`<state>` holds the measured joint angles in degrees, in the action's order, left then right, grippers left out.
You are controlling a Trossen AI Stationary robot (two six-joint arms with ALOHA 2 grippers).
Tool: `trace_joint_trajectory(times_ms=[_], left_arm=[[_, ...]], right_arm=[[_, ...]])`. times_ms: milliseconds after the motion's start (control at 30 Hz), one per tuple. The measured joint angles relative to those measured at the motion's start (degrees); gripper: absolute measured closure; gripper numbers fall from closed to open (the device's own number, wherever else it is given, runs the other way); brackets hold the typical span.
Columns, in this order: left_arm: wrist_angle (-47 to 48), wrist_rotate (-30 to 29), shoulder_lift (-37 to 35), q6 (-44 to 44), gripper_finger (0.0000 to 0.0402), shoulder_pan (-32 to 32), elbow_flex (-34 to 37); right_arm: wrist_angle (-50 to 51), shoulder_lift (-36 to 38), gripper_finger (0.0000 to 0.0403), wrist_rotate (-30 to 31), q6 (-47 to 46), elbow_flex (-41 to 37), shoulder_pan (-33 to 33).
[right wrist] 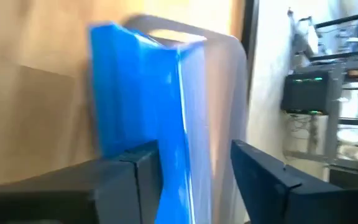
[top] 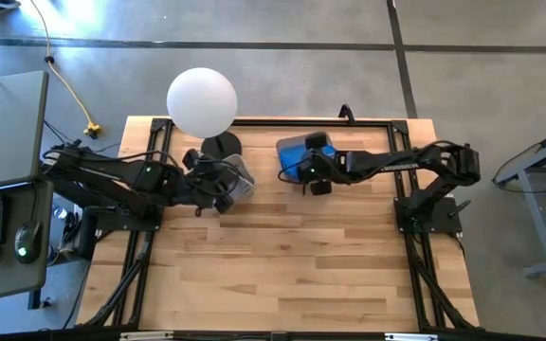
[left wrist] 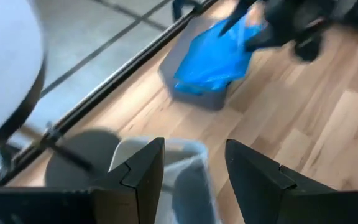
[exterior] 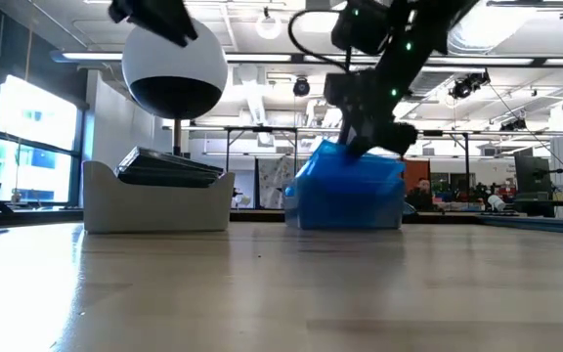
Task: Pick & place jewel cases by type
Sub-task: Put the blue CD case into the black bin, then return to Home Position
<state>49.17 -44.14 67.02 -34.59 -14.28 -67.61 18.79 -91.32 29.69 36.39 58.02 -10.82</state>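
Your right claw (top: 309,169) hangs over the right tub (exterior: 352,207) at the table's (top: 282,256) far edge, fingers spread either side of the blue jewel cases (right wrist: 143,106) standing in it. Your left claw (left wrist: 191,168) hangs part open, empty, above the left tub (exterior: 154,200) holding dark jewel cases (exterior: 169,166).

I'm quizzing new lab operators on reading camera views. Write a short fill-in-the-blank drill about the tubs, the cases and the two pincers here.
1. The blue cases lie in the tub under the ____ pincer.
2. The dark cases are stacked in the tub beside the white ____.
3. The left pincer hovers with its jaws ____.
4. Both tubs stand on a ____ table.

Missing words: right; globe lamp; open; wooden
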Motion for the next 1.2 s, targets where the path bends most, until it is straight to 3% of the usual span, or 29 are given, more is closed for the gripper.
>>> trace_joint_trajectory(times_ms=[100,300,533,733,867,1000,1100,1200], left_arm=[[4.52,0.3,-1.25,-4.54,0.0234,-0.04,-0.03],[10.54,0.44,-4.49,-11.53,0.0234,-2.77,0.0],[13.93,-2.3,-11.41,-12.26,0.0234,-11.03,0.02],[16.93,-7.35,-18.9,-14.29,0.0234,-21.16,4.32],[16.17,-12.34,-24.89,-18.53,0.0234,-28.85,13.01],[9.12,-16.72,-30.99,-16.98,0.0234,-35.08,23.94],[-2.39,-17.53,-35.22,-11.01,0.0234,-37.75,30.97],[-15.18,-13.9,-38.99,0.03,0.0234,-38.8,36.48]], right_arm=[[6.26,0.1,0.0212,-1.13,-4.75,2.95,1.88],[14.07,0.53,0.0202,3.91,-10.9,8.0,7.28],[18.75,2.36,0.0217,9.98,-15.44,14.76,16.09],[29.51,8.43,0.0233,6.42,-30.03,16.59,22.98],[29.72,18.02,0.0245,8.67,-40.61,9.33,27.94],[19.26,30.92,0.0257,10.23,-43.62,-5.34,33.1],[4.04,41.76,0.0264,5.36,-40.13,-16.94,34.55],[-12.98,52.14,0.0268,-3.96,-33.03,-27.71,33.82]])
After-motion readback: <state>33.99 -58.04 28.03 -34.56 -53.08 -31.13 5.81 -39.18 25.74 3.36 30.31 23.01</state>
